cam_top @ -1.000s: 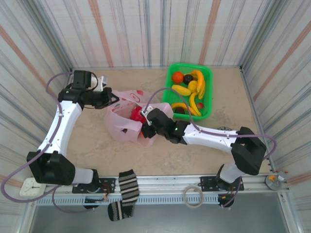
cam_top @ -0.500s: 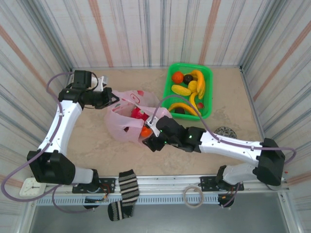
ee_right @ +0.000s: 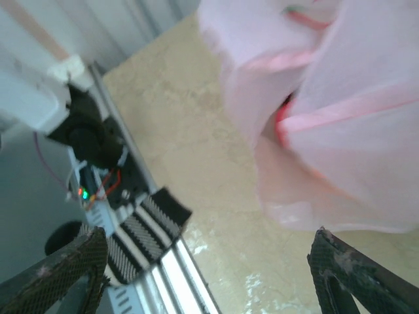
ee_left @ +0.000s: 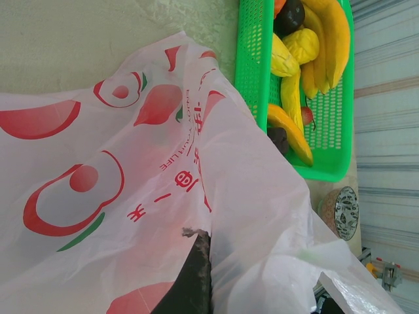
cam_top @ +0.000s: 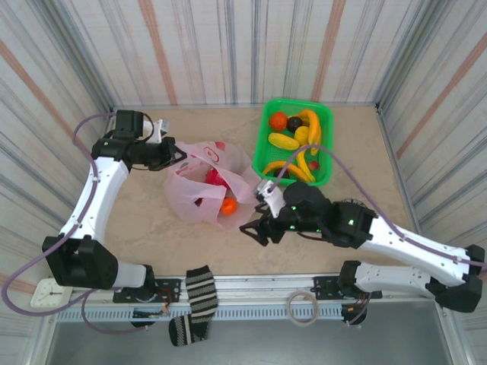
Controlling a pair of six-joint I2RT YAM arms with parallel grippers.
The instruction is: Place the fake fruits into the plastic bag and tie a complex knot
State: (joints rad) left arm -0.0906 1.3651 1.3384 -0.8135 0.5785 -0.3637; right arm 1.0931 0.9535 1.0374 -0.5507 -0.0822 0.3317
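While among striped walls (cam_top: 228,46), beige tabletop (cam_top: 152,220).

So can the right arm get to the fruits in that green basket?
Probably yes: the basket of fruits lies open-topped just beyond its empty, open fingers; only its own cable arches over it.

**Left arm** (cam_top: 95,194) and **right arm** (cam_top: 415,247): slim white links joined by boxy black joint housings. Each arm trails a thin lilac cable (cam_top: 78,128); the left one bows clear of the links at 10 o'clock in the top view and again at 8 o'clock. Small green lights (cam_top: 292,209) dot the right arm's black wrist block. **Right gripper** (ee_right: 209,261): its fingers (ee_right: 62,278) are dark with a rough, cross-hatched surface. **Left gripper** (cam_top: 176,156): its finger (ee_left: 194,275) is matt black and tapered, with a pale, chipped tip.
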